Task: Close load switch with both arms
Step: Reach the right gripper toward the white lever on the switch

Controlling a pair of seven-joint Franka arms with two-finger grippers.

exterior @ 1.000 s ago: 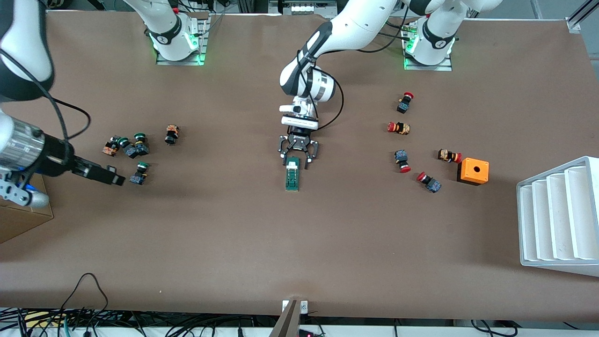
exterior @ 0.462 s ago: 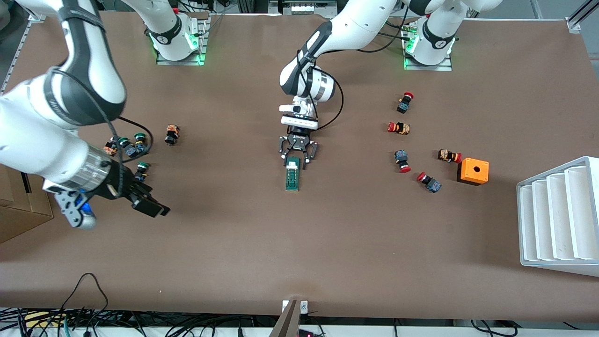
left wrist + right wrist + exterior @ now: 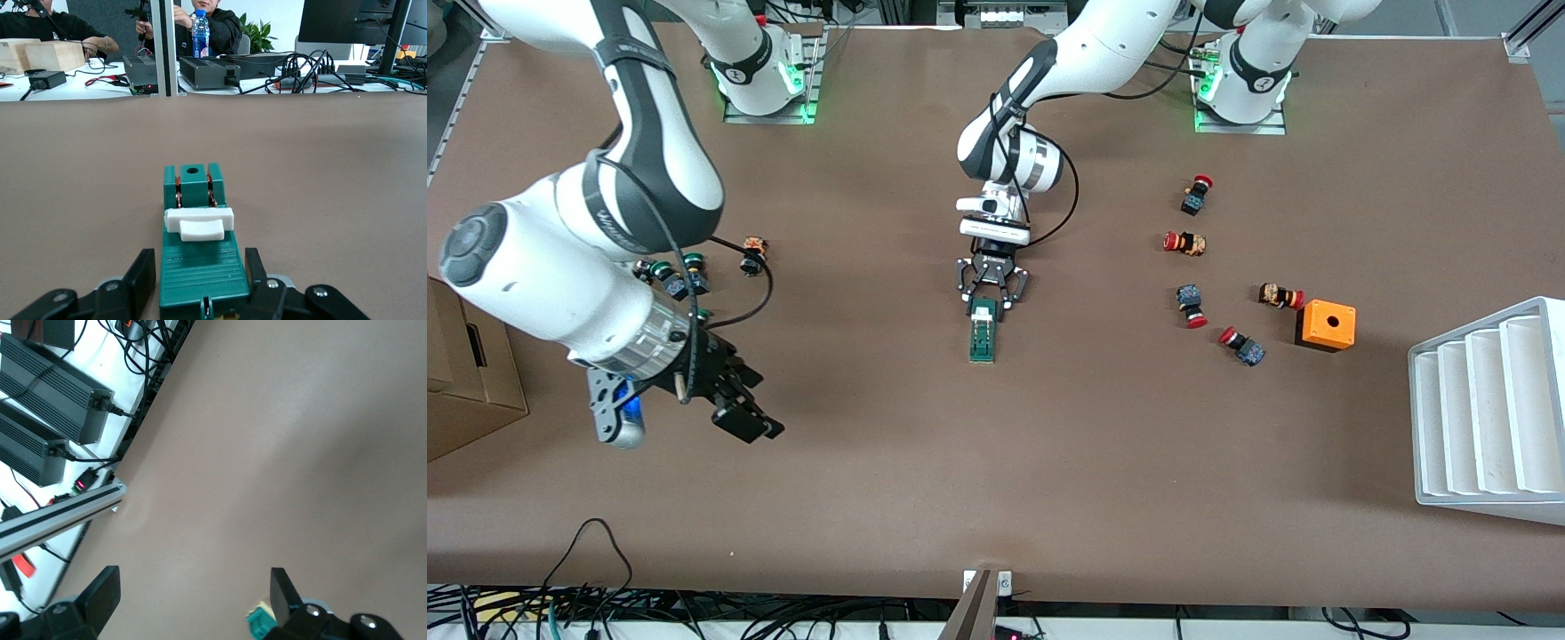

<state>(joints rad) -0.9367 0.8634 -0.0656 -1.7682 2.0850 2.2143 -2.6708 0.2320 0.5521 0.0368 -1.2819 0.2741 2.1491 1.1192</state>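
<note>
we see the load switch (image 3: 983,331) lying flat mid-table, its white end piece toward the robots' bases. the left gripper (image 3: 990,302) is down at that end, fingers (image 3: 140,277) narrowed against both sides of the green body. the right gripper (image 3: 738,411) hangs in the air over bare table toward the right arm's end, jaws wide, holding nothing.

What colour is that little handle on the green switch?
White; the handle on the load switch shows best in the left wrist view.
</note>
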